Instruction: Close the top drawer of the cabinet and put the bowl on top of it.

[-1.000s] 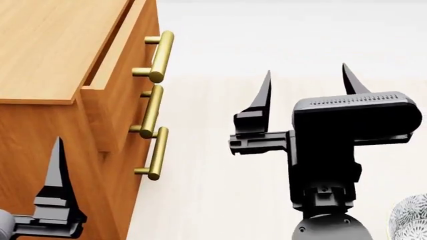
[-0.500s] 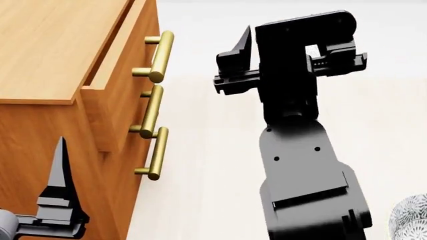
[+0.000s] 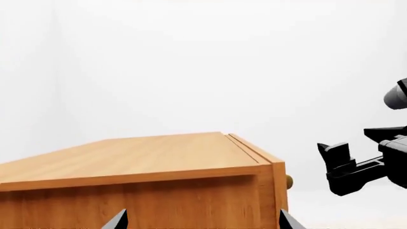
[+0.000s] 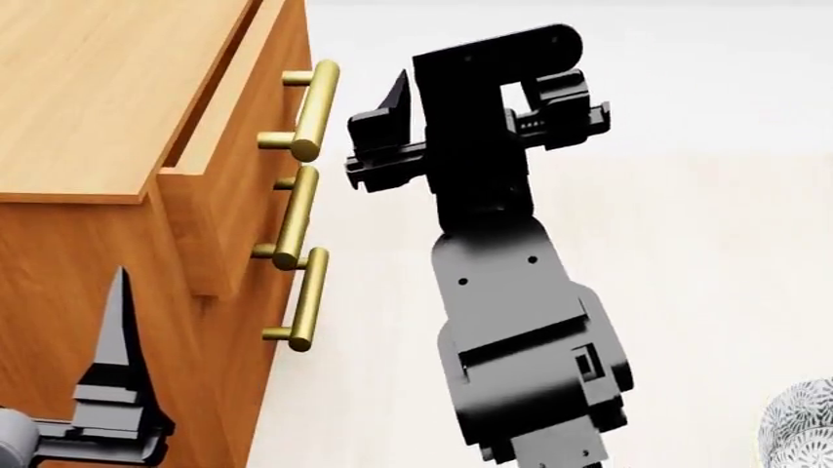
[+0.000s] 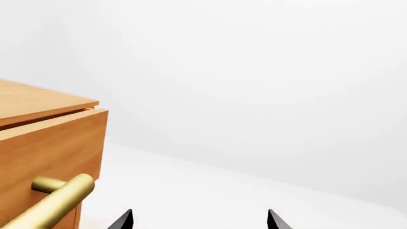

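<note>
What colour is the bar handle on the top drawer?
Shiny brass-gold, on the orange-brown wooden top drawer; the cylindrical bar handle shows best in the head view.

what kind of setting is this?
Likely a bare simulated test room, not a furnished home: a lone wooden cabinet with brass handles, plain pale floor, blank white walls, and a patterned bowl at the edge.

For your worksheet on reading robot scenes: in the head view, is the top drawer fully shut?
No: the top drawer juts out past the cabinet lid, leaving a dark gap along its upper edge.
</note>
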Motion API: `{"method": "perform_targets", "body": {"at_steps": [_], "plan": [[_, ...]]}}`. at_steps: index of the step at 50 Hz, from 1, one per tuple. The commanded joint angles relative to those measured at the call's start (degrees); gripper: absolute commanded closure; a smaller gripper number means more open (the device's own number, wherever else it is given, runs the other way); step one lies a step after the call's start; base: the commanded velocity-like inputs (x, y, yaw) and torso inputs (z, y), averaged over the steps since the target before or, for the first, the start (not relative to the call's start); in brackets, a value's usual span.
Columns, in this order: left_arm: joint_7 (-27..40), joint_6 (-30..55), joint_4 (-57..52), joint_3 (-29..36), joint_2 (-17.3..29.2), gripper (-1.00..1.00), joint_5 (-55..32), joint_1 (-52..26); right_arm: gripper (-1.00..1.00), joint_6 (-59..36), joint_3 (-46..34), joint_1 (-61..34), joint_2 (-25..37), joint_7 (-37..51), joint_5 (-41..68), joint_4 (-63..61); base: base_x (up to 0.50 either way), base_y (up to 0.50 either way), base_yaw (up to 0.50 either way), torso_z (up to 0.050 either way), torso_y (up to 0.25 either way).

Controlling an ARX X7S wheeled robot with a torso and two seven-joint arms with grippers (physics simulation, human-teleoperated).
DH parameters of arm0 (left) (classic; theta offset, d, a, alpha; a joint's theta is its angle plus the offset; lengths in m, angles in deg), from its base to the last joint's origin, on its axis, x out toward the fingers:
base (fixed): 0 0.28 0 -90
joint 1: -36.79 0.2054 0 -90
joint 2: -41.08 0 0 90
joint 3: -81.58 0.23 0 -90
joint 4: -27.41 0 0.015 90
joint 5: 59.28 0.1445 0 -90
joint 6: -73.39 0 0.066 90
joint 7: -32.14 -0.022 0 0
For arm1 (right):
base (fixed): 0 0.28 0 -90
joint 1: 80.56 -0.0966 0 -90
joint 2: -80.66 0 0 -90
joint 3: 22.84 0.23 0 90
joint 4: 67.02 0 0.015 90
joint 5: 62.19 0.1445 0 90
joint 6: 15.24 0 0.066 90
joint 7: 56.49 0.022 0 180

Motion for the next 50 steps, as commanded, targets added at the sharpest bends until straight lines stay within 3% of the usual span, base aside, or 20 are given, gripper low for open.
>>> {"method": "perform_targets", "body": {"at_steps": [1, 39, 50], "plan": [[0.30, -0.42, 0.97, 0.42, 0.19, -1.00, -0.07, -0.22, -1.00, 1.92, -3.80, -0.87, -1.44, 1.27, 3.15, 2.97, 0.00, 0.00, 0.00, 0.000, 0.000], [1.42, -0.66, 2.02, 1.24, 1.01, -1.00, -0.55, -0.64, -1.00, 4.54, -25.28, -2.04, -1.36, 10.17, 21.09, -2.95, 0.00, 0.00, 0.00, 0.000, 0.000], [1.66, -1.07, 2.38, 0.76, 1.29, -1.00, -1.08, -0.39, -1.00, 0.73, -26.41, -2.80, 3.50, 12.37, 22.62, -10.15, 0.00, 0.00, 0.00, 0.000, 0.000]]}}
